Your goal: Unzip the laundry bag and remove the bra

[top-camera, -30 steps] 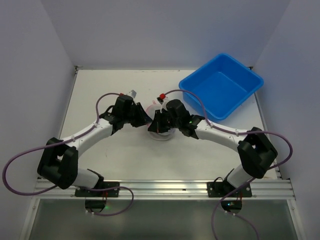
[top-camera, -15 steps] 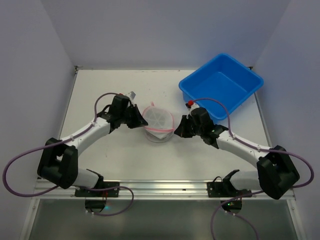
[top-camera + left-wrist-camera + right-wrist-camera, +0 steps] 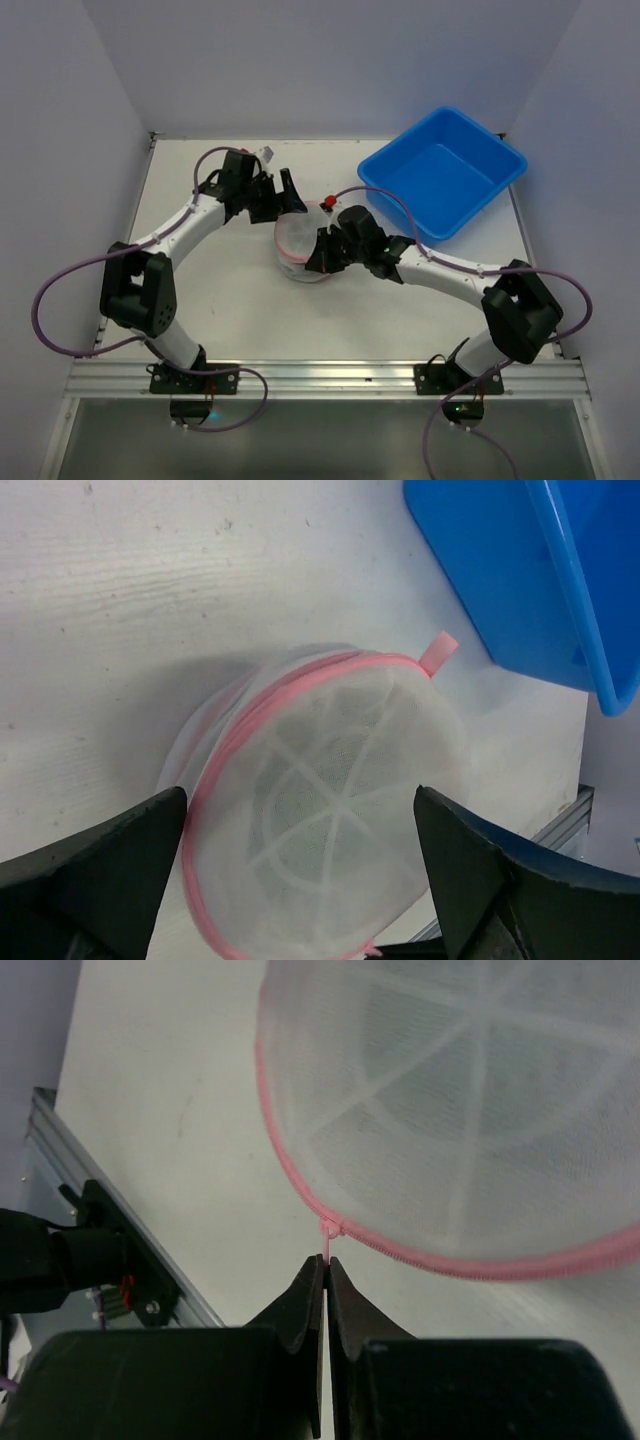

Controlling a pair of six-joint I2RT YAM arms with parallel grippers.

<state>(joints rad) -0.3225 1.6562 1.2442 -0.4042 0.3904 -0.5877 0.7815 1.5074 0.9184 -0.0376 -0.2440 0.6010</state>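
Barely begun, I'd say: the bag [image 3: 303,243] sits on the surface [image 3: 220,300] near the bin [image 3: 440,180], zip seemingly partly open; right fingers [image 3: 303,1300] pinch its pull [image 3: 326,1243]; left fingers [image 3: 110,850] hang spread above; the bra isn't out.

Blue bin [image 3: 445,170] right of laundry bag [image 3: 300,245]; table [image 3: 235,285] leftward seemingly open.
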